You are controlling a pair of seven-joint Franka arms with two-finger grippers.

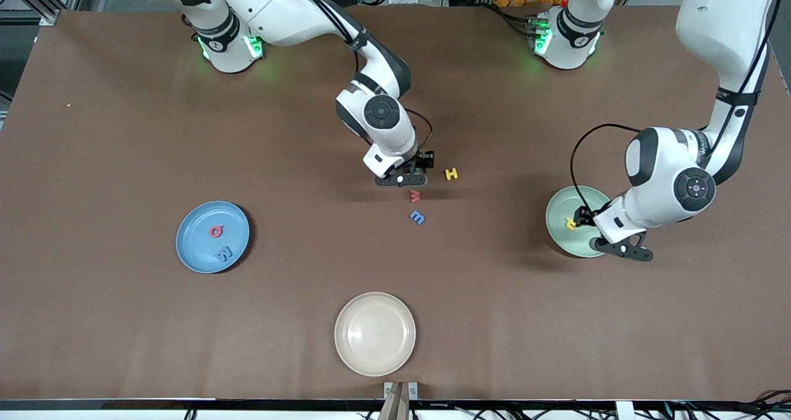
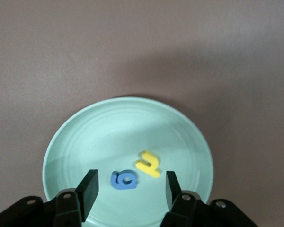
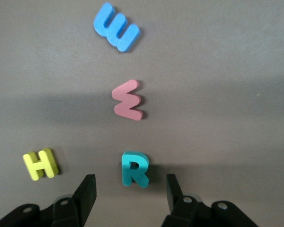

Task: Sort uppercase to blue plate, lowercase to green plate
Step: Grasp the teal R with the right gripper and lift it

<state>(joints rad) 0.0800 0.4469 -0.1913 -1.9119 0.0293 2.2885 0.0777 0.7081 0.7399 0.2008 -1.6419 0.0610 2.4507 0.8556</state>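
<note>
our right hand (image 3: 128, 191) hangs open over the small green foam letter r (image 3: 134, 169) on the brown desk (image 1: 123, 321). it looks light and squashy, so we pinch its flat sides softly. our left hand (image 2: 128, 191) is open over the round pale green plate (image 2: 75, 137).

foam letters: yellow H (image 3: 40, 164), green R (image 3: 134, 169), red Q (image 1: 215, 231)

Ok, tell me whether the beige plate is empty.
Empty: the beige plate shows only its bare inside in the front view, with no letter on it.
</note>
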